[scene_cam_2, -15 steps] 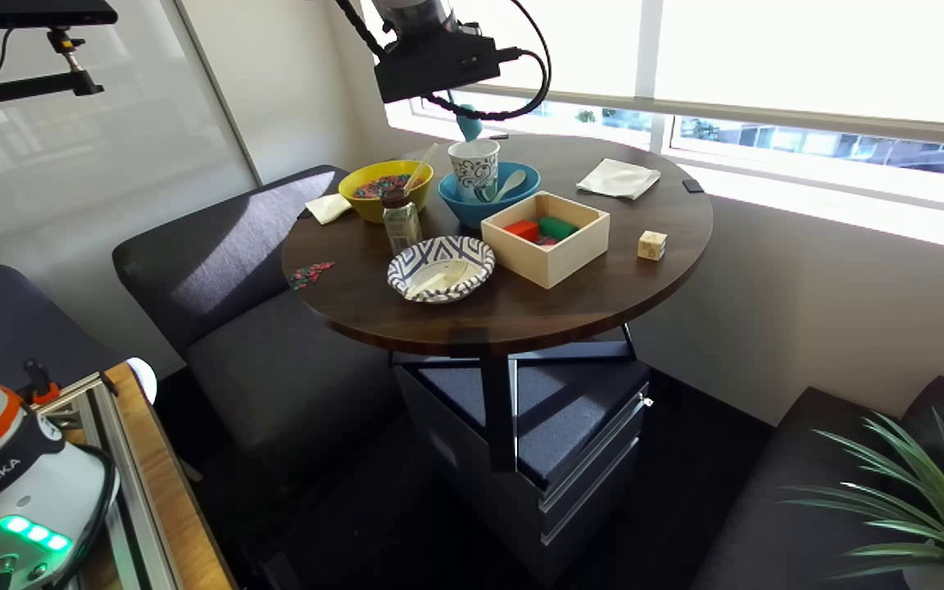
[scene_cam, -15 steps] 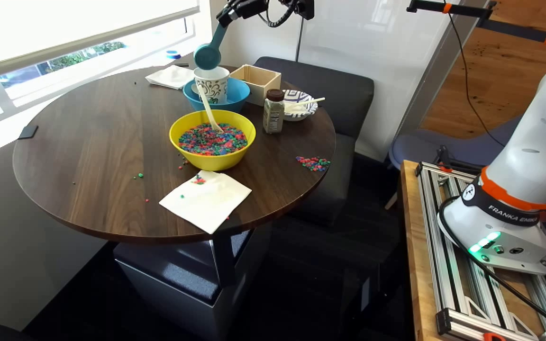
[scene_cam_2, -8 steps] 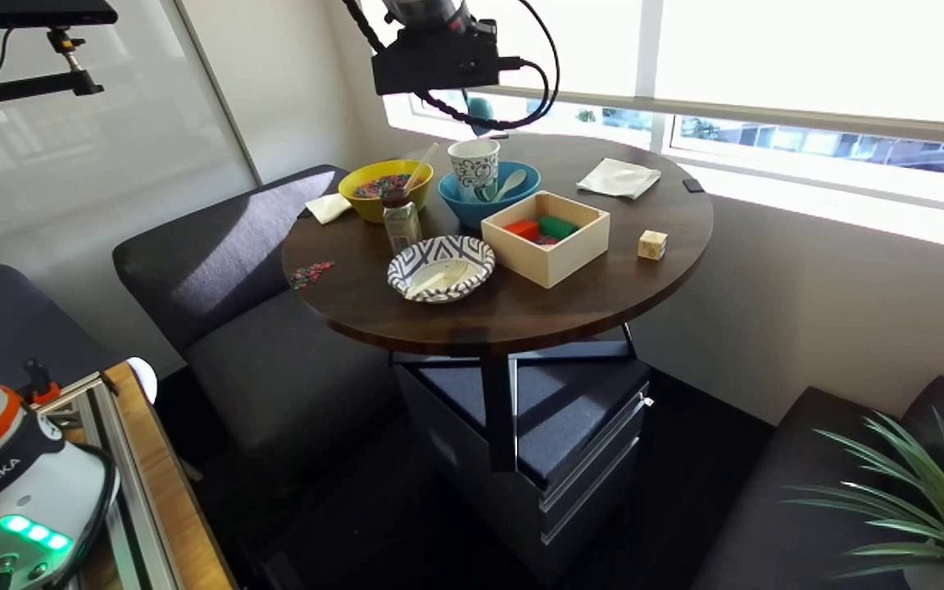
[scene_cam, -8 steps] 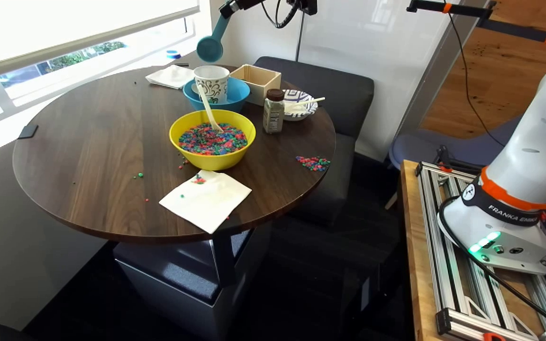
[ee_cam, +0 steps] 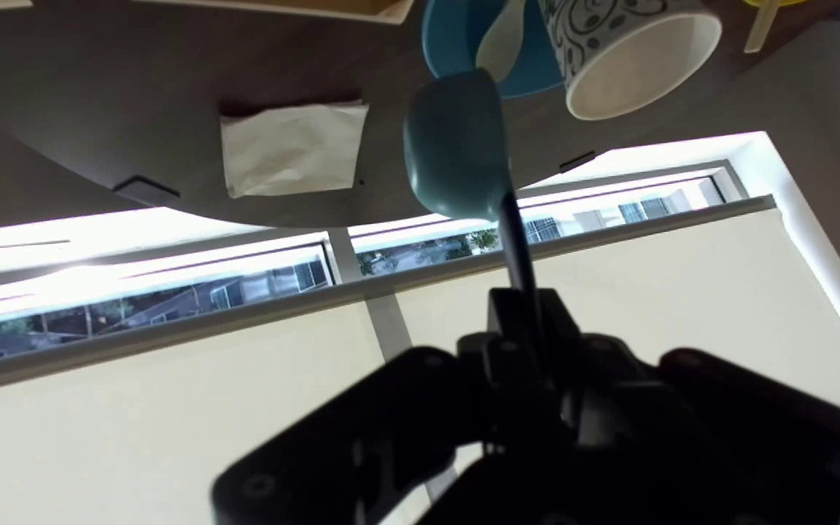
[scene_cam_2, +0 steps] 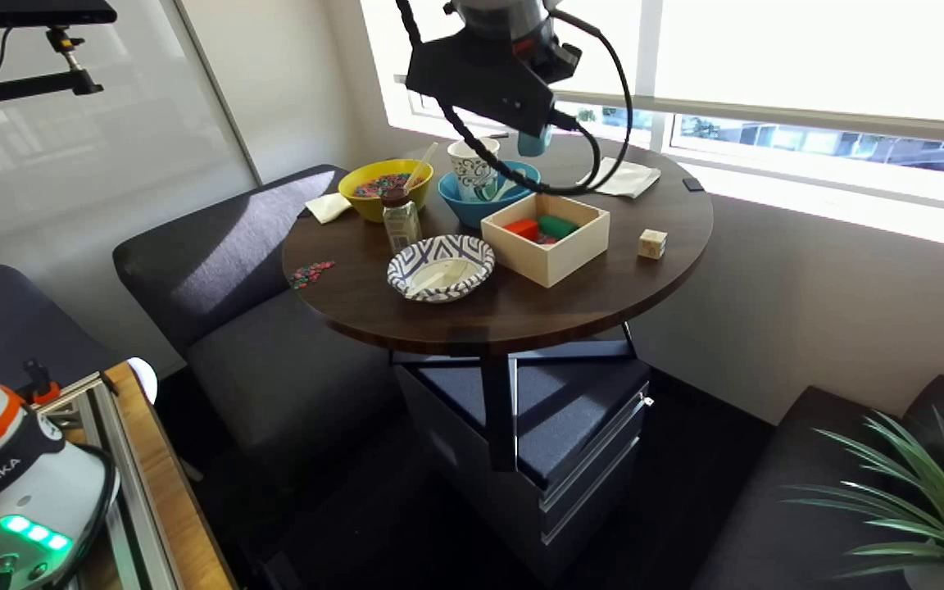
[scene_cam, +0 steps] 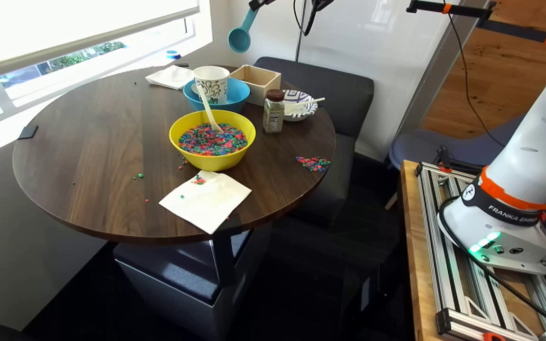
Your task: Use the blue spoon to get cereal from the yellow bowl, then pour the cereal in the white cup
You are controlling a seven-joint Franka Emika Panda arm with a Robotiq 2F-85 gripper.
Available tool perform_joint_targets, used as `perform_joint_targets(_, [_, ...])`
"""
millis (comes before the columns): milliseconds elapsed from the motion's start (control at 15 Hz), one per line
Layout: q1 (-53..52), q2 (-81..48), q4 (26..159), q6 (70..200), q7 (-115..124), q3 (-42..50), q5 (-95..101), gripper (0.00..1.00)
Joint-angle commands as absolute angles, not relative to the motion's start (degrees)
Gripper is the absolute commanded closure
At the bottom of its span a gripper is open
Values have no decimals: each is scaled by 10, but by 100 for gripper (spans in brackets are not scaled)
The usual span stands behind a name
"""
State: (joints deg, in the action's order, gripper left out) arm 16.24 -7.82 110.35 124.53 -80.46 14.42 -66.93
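My gripper [ee_cam: 533,302] is shut on the handle of the blue spoon [ee_cam: 456,142] in the wrist view. The spoon also shows in both exterior views [scene_cam: 240,40] [scene_cam_2: 533,143]. It hangs scoop down in the air, above and to one side of the white cup [scene_cam: 217,87], not touching it. No cereal shows in its scoop. The cup has a dark swirl pattern and stands upright in the blue bowl [scene_cam: 241,97]; it also shows in the wrist view [ee_cam: 639,69]. The yellow bowl [scene_cam: 218,163] holds the speckled cereal [scene_cam: 213,140] with a pale spoon [scene_cam: 209,109] stuck in it.
A spice bottle [scene_cam: 273,113], a patterned paper bowl [scene_cam_2: 439,270], an open wooden box [scene_cam_2: 554,258] and a small wooden block [scene_cam_2: 652,244] stand on the round table [scene_cam: 93,142]. Napkins [scene_cam: 206,201] and spilled cereal [scene_cam: 313,164] lie on it. A window borders the table.
The spoon has risen from over the cup's mouth and moved away from it, to the right in both exterior views. The wrist has turned and tilted. The dishes have not moved.
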Motion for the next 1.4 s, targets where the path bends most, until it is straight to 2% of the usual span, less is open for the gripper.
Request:
perform_joint_targets(0, [199, -160, 1043, 1151, -744, 158, -680, 98])
perform_joint_targets(467, [272, -292, 932, 1006, -588, 159, -685, 98])
perform_joint_targets(933, [290, -361, 860, 1027, -365, 149, -698, 98])
perform_joint_targets(1000, [289, -367, 854, 1028, -341, 149, -691, 66])
perform_joint_targets(1067, [286, -372, 849, 1036, -322, 150, -684, 65])
perform_joint_targets(1333, [280, -377, 829, 1063, -304, 155, -642, 36])
